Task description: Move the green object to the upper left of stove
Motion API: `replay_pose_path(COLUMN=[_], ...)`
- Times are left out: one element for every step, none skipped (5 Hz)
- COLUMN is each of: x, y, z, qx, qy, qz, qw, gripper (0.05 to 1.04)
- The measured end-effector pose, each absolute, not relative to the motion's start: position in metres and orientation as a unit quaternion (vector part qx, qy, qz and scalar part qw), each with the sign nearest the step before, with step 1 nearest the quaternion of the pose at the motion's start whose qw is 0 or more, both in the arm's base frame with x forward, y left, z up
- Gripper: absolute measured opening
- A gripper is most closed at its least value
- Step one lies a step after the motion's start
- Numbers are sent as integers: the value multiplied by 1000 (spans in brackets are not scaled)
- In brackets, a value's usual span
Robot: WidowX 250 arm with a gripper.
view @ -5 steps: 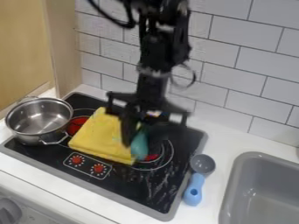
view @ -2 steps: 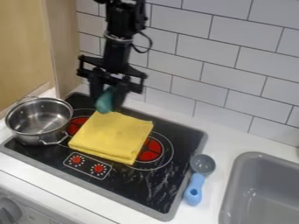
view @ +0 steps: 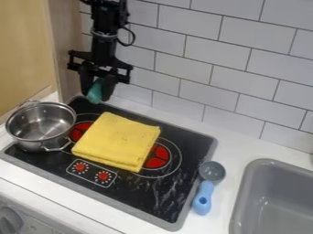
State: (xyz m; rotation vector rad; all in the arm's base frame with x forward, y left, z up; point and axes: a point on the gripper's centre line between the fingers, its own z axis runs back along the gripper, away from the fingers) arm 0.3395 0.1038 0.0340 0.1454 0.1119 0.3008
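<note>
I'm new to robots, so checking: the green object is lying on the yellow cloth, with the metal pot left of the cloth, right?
Not quite: the camera view shows the gripper holding the green object. The metal pot is left of the yellow cloth.

We see a shiny, smooth metal pot (view: 41, 124) and a matt, soft-looking cloth (view: 116, 139). We find the stovetop (view: 143, 196) smooth and glossy.

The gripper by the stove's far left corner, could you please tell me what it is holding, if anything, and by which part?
The gripper holds the green object between its fingers, by its upper part; the rounded lower end pokes out below.
</note>
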Motion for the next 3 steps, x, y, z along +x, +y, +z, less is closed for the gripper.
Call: replay_pose_path(x=[347,350,353], y=[114,111,112], z=[25,8,6], qx=[82,65,73], qy=[58,58,47], qz=[156,159,164], qw=[983,983,983], gripper=[425,425,425])
